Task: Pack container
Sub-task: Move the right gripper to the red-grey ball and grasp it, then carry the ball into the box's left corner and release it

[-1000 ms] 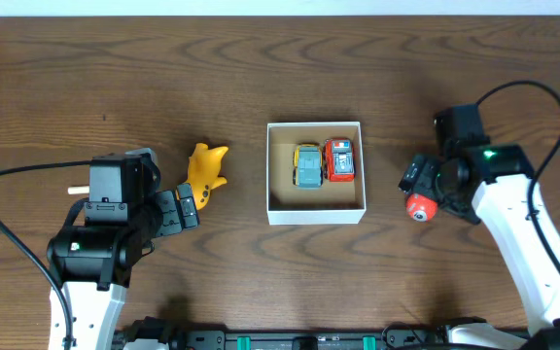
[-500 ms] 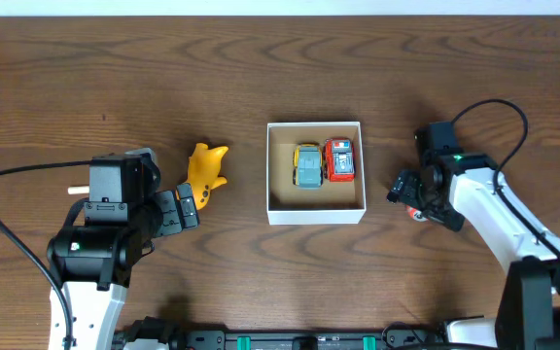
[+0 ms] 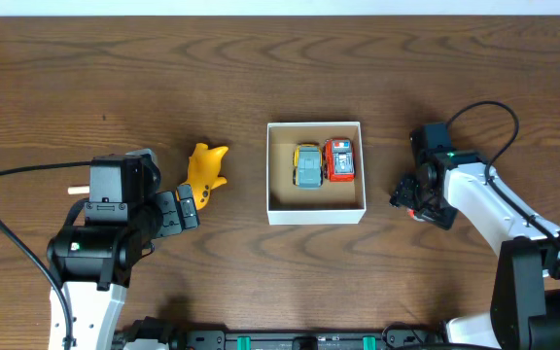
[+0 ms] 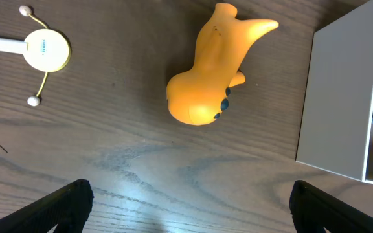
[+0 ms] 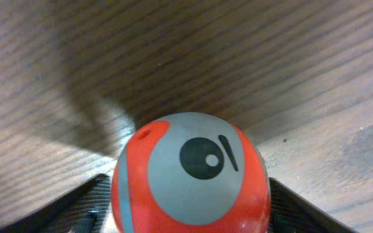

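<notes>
Two cars (image 3: 308,165) in one container (image 3: 315,215); wide left tool (image 4: 198,206) faces one yellow toy (image 4: 212,74), right tool (image 5: 190,208) closes on one ball (image 5: 190,165)

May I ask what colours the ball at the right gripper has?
Round ball: red and grey, black eye; right wrist view.

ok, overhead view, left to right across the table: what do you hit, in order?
yellow toy → container left wall → blue-grey car → red car → right gripper, fingers either side of the red ball. Left gripper overlaps the yellow toy, so skipped.
</notes>
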